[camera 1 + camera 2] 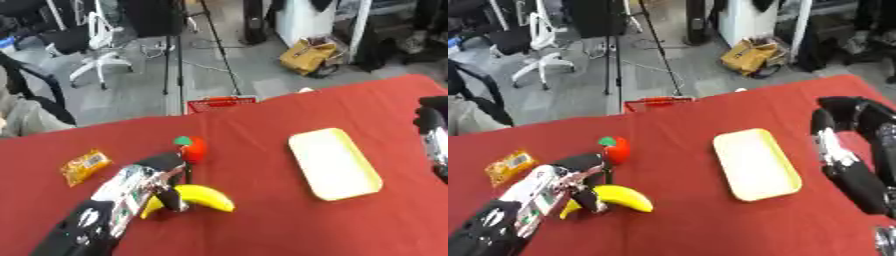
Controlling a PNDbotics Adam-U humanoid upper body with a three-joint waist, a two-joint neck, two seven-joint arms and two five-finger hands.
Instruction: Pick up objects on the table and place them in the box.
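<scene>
- Left hand (166, 182) reached in from the lower left over the red table (262, 225), fingers curled down against the yellow banana (203, 196); whether actually closed round it could not be told.
- Banana lay on the cloth, its middle partly hidden by the hand.
- Red fruit with a green top (192, 148) stood just beyond the hand, touching or nearly touching the fingertips.
- Orange snack packet (85, 166) lay well apart to the left, near the table's edge.
- Pale yellow tray (334, 164) sat right of centre, holding nothing.
- Right hand (846, 150) hung at the right edge, away from every object; finger state could not be told.
</scene>
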